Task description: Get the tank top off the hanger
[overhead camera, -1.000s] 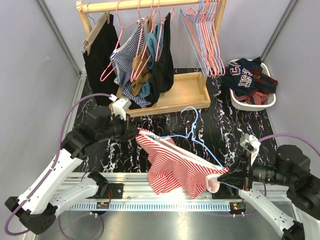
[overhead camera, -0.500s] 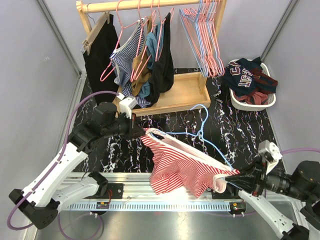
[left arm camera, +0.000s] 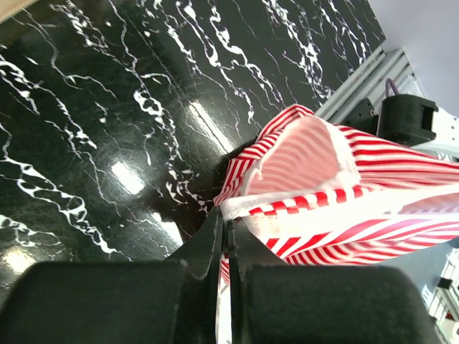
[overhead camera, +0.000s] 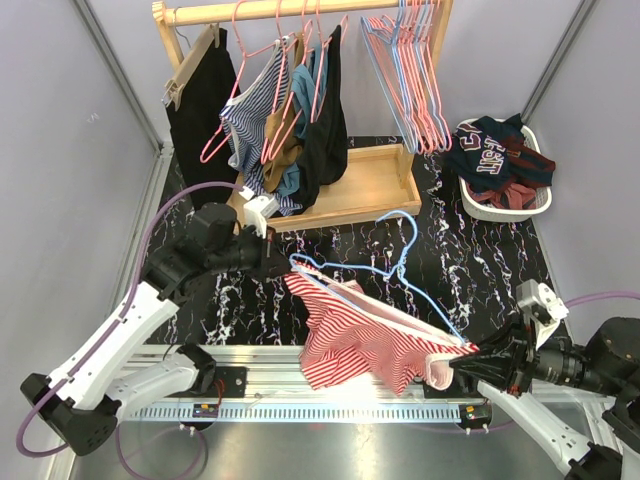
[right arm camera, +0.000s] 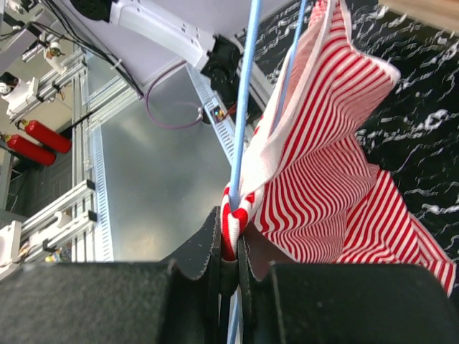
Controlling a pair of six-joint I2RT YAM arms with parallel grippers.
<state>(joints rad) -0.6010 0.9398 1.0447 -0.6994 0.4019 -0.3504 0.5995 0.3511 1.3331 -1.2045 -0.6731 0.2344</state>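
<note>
Above the near part of the dark marbled table (overhead camera: 480,260), between the two arms, the red-and-white striped tank top (overhead camera: 365,335) is held stretched in the air; the blue wire hanger (overhead camera: 398,272) is seen lying along its upper edge, hook raised toward the wooden rack (overhead camera: 345,205). The left gripper (overhead camera: 284,268) is pressed together on the white-trimmed hem at one end of the garment, as is confirmed in the left wrist view (left arm camera: 224,233); the right gripper (overhead camera: 456,358) is pinched on a bunched fold at the opposite end. In the right wrist view (right arm camera: 228,244) the blue wire is seen running down into that same pinch; the wire itself is caught between the fingers. The task is judged incomplete, since the garment is not yet parted from the hanger. Several risks are noted: because the wire is trapped with the cloth on the right side, the two may be drawn along together and no separation obtained; if the arms are pulled further apart, the thin hem may be slipped from the left pinch or the fabric overstretched; if the hanger is freed abruptly, it may be dropped onto the table or swung toward the rack, because it is supported only by the right gripper and the cloth.
</note>
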